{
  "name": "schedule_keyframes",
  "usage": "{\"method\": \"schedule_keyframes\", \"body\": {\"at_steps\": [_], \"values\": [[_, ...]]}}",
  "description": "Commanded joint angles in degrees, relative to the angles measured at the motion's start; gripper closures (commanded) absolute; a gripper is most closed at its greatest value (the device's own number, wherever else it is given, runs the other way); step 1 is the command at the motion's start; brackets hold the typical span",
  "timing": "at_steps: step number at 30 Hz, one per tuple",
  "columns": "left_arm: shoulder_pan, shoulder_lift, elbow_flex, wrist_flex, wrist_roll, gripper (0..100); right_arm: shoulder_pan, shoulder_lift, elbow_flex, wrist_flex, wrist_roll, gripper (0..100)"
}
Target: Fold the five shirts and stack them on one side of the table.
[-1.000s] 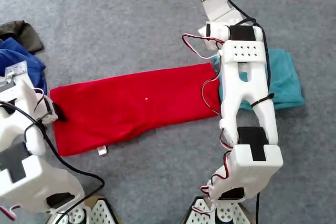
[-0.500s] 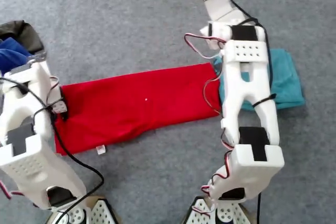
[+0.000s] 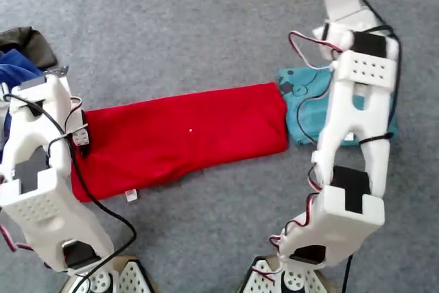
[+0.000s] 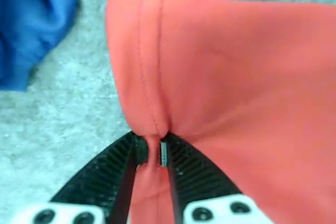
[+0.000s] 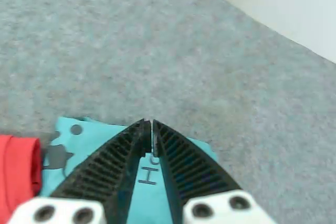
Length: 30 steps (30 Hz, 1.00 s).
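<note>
A red shirt (image 3: 178, 138), folded into a long strip, lies across the middle of the grey table. My left gripper (image 4: 152, 150) is shut on the red shirt's (image 4: 236, 87) hemmed end, the cloth pinched between its black fingers; in the high view the left arm (image 3: 41, 169) stands over that end. A folded teal shirt (image 3: 309, 104) lies at the red strip's other end. My right gripper (image 5: 151, 125) is shut with nothing in it, hanging above the teal shirt (image 5: 152, 177). A blue shirt (image 3: 15, 66) and a dark one (image 3: 31, 42) are heaped beyond the left arm.
The grey felt table (image 3: 171, 39) spreads open behind the shirts. The blue shirt (image 4: 31, 24) lies close beside the red hem. The right arm (image 3: 353, 121) stretches over the teal shirt. The table's far edge meets a pale wall (image 5: 294, 9).
The left gripper closed on the red shirt's end. The right arm swung right and farther back, uncovering the teal shirt's left side.
</note>
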Motion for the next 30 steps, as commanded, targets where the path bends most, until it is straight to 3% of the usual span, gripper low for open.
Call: {"method": "schedule_keyframes", "body": {"at_steps": [1, 5, 8, 16, 24, 30], "values": [[1.7, -8.0, -6.3, 4.1, 0.6, 97, 4.8, -5.0, -2.9, -1.1, 0.0, 98.2], [7.1, -14.7, -10.9, 8.7, 0.7, 97, 10.9, -6.6, -5.4, -0.9, 0.1, 98.2], [14.7, -16.0, -13.7, 12.3, 0.8, 97, 13.5, -7.3, -6.4, -0.7, 0.0, 98.2], [34.9, -13.5, -23.9, 13.8, 8.0, 97, 13.8, -10.4, -6.2, 1.1, 0.0, 98.2], [49.3, -3.4, -39.8, 13.3, 14.3, 97, 16.3, -11.9, -6.4, 1.3, 0.0, 98.2], [54.5, 7.1, -54.6, 10.8, 14.6, 97, 20.7, -14.4, -6.6, 1.3, -0.1, 98.2]]}}
